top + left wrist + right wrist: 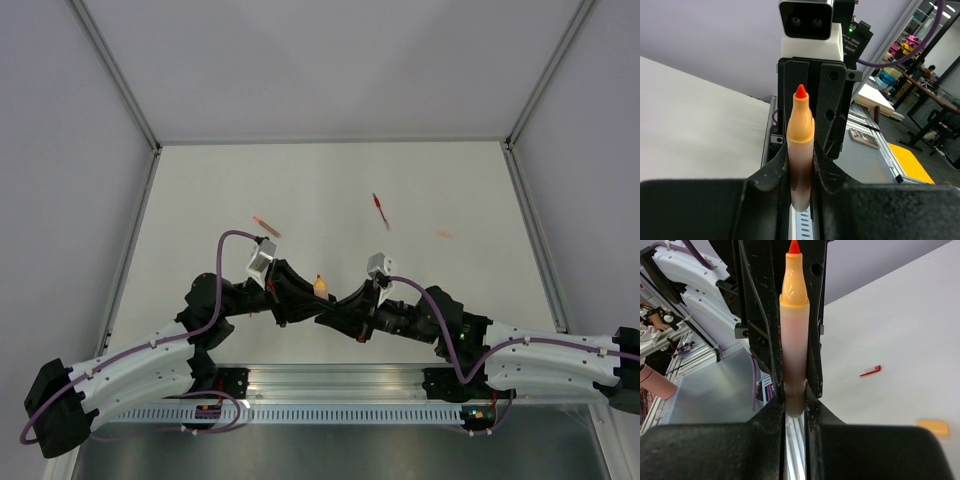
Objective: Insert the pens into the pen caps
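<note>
Our left hand (801,172) and right hand (795,407) are both gripping the orange pen (800,131), tip upward, above the counter (330,170). We are judging this as a re-grip between hands, because the orange cap (444,234) is lying well apart.

Red pen (379,210) flat on white table (330,180)

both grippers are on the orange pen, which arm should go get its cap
Left, probably: the orange cap lies on its side of the table, and the right gripper can hold the orange pen alone.
</note>
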You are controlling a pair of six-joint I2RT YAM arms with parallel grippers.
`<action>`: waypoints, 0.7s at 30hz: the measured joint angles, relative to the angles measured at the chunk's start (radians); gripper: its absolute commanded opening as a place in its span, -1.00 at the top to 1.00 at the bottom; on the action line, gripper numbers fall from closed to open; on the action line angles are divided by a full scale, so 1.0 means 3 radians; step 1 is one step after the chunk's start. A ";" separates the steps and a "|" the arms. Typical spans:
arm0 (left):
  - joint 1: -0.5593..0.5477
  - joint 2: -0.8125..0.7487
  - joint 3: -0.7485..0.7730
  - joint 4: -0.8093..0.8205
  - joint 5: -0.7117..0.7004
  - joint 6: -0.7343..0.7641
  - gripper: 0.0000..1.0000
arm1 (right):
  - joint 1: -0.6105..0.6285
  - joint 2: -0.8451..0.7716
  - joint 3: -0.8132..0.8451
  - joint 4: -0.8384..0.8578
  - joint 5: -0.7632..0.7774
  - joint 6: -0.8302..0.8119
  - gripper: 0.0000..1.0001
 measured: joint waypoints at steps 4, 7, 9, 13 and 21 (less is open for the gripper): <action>0.0000 0.0000 0.0000 0.0008 0.0003 0.0001 0.95 | 0.0003 -0.0009 0.0000 -0.0003 0.0001 0.0011 0.23; 0.0000 0.0004 0.0000 -0.0013 0.0004 0.0004 0.95 | 0.0005 -0.0024 0.0041 -0.0104 -0.0001 -0.0003 -0.28; 0.0000 0.0003 0.0000 -0.0043 0.0004 0.0013 0.95 | 0.0001 -0.0051 0.0126 -0.0306 -0.0019 -0.0053 -0.41; 0.0000 0.0004 0.0001 -0.0117 0.0004 0.0041 0.95 | 0.0003 -0.0303 0.0193 -0.0713 -0.0024 -0.0148 -0.35; 0.0000 0.0009 0.0001 -0.0131 0.0034 0.0078 0.95 | 0.0003 -0.0832 0.0423 -0.1162 0.0188 -0.0298 -0.21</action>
